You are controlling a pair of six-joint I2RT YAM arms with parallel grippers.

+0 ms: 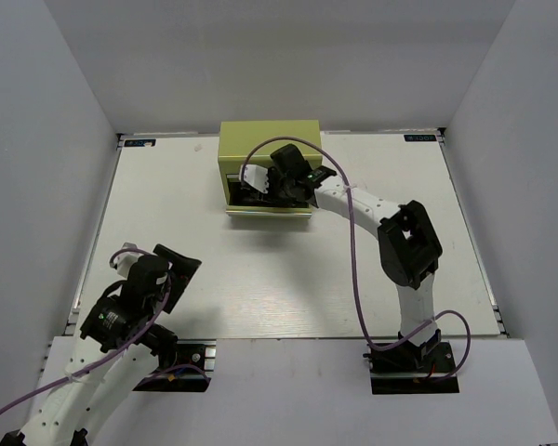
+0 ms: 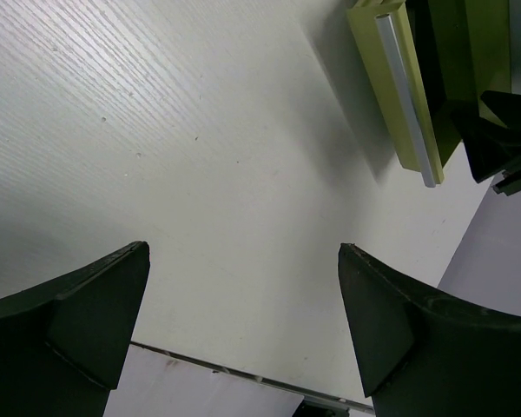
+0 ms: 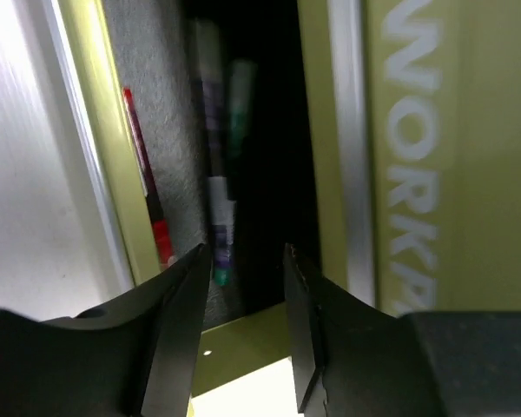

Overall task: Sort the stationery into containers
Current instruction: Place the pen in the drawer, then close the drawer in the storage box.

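Yellow-green drawer (image 3: 243, 340) of the chest (image 1: 268, 139) is found open just under the right gripper (image 3: 242, 254), whose half-parted jaws hold nothing, a marker (image 3: 219, 204) and red pen (image 3: 146, 195) being laid lengthwise straight ahead of it, the wide-open left gripper (image 2: 243, 250) well apart.

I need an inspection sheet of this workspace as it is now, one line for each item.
Surface: white table, no spill seen.
Job's things: yellow-green chest, one drawer pulled open; red pen and blurred markers lie inside; no pouch seen.
Clutter: nothing seen.
Grippers: left gripper open, empty, above the table; right gripper open above the drawer.
Cables: purple cables loop along both arms.
Surroundings: white walls enclose the table.
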